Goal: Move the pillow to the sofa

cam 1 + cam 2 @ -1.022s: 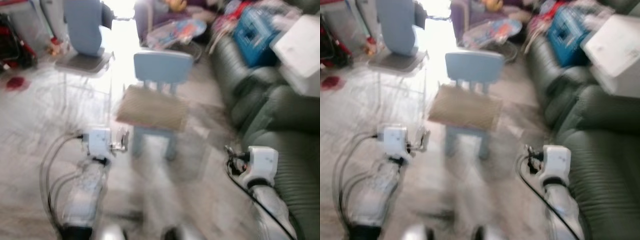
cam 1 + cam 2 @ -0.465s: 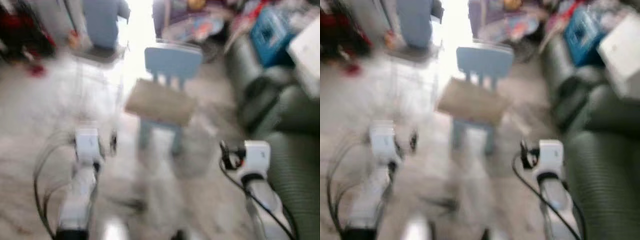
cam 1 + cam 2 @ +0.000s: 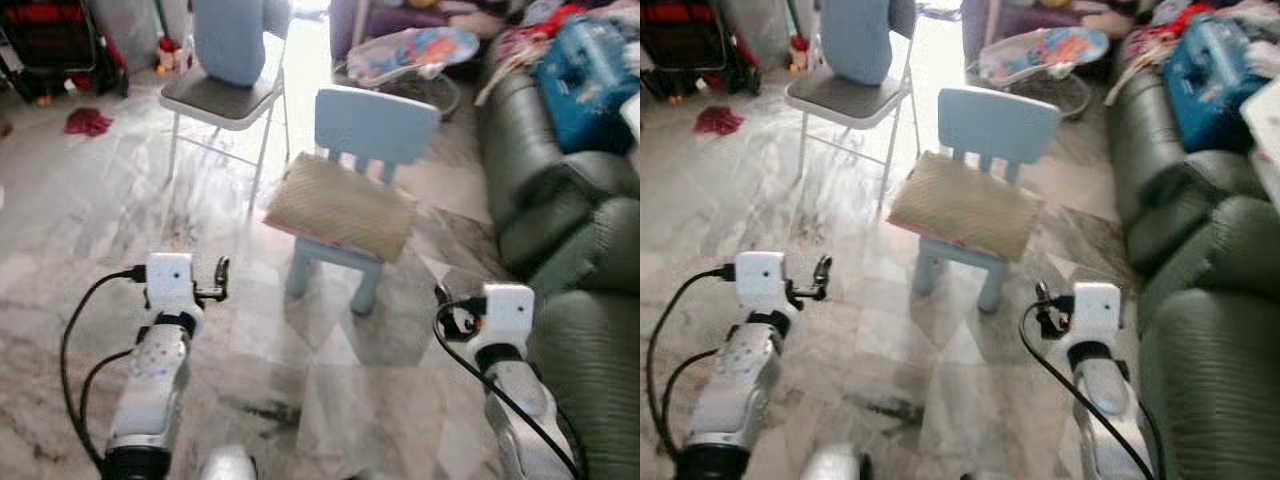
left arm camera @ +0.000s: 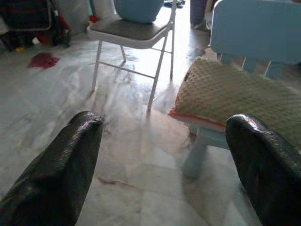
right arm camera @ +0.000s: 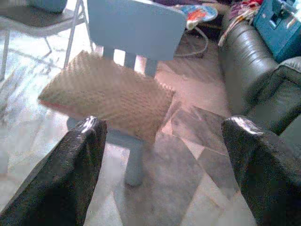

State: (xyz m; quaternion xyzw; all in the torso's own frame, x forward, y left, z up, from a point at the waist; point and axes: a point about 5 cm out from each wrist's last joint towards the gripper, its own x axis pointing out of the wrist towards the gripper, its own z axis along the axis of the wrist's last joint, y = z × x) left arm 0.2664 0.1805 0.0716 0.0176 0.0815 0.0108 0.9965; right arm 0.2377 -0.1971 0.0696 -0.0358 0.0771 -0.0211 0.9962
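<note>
Nothing is moved yet: the pillow [image 3: 340, 210] lies on the small chair [image 3: 372, 125] ahead of both spread, empty end effectors, left end effector [image 4: 164, 169] and right end effector [image 5: 162, 165]; the sofa [image 3: 560, 260] waits beside the right one.

Pillow [image 3: 340, 207] is nubby tan cloth, sitting on a smooth matt plastic kids' chair [image 3: 372, 130]. Sofa [image 3: 1200, 330] looks like ribbed dark green leather, floor [image 3: 90, 220] is glossy veined marble tile.
</note>
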